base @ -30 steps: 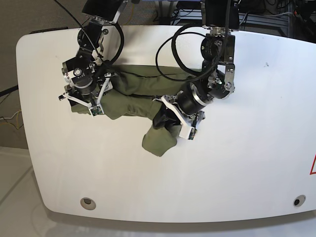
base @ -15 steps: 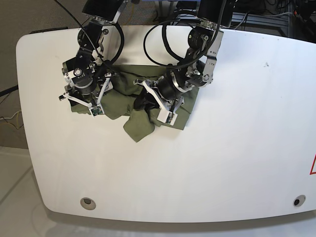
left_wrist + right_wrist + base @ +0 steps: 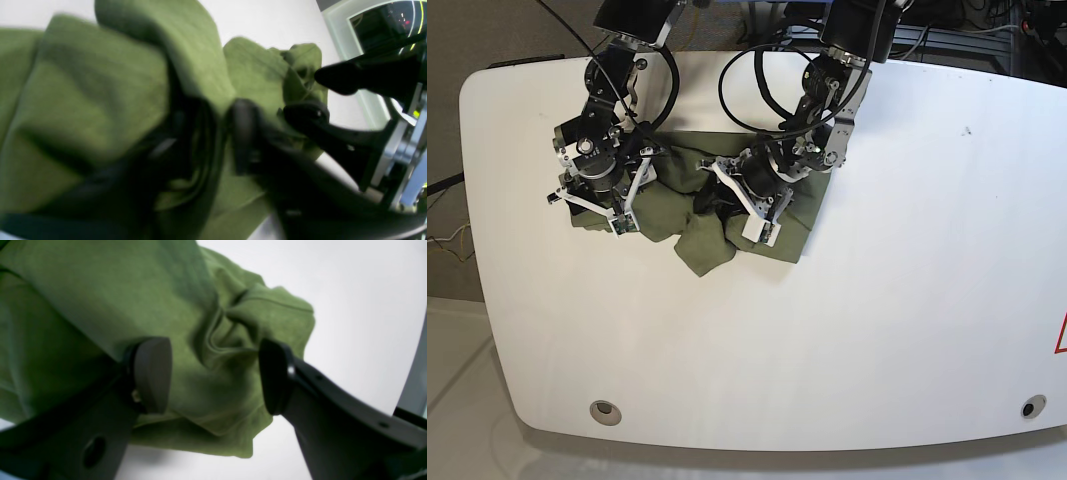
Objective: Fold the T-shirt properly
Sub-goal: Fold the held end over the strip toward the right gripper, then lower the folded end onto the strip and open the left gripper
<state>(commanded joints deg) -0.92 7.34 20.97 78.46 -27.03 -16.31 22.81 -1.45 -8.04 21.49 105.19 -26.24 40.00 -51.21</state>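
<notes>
**Both grippers down on the bunched shirt**

Left gripper (image 3: 745, 212) sits low over the middle of the T-shirt (image 3: 802, 205), on the base view's right-hand arm. That arm reaches down from the table's far edge, bends at the elbow and angles its wrist toward the near-left, cables looped above it. In the left wrist view its two dark fingers (image 3: 245, 133) stand close with green cloth gathered between them; the picture is blurred, but the fingers look clamped on a thick fold. Cloth fills most of that view, heaped and creased.

Right gripper (image 3: 592, 208) is at the shirt's left end, under an arm that drops almost straight down from the far edge. In the right wrist view its jaws stand well apart, one finger pad (image 3: 151, 373) pressed against the cloth, the other finger (image 3: 275, 376) just off the shirt's rumpled edge. Nothing is pinched between them.

T-shirt (image 3: 100, 306) lies crumpled on the white table (image 3: 907, 320), toward the far-left part of the surface, stretched between the two grippers. A lumpy flap of it pokes toward the near side just below and left of the left gripper. White tabletop shows beyond the cloth's edge in both wrist views.
</notes>
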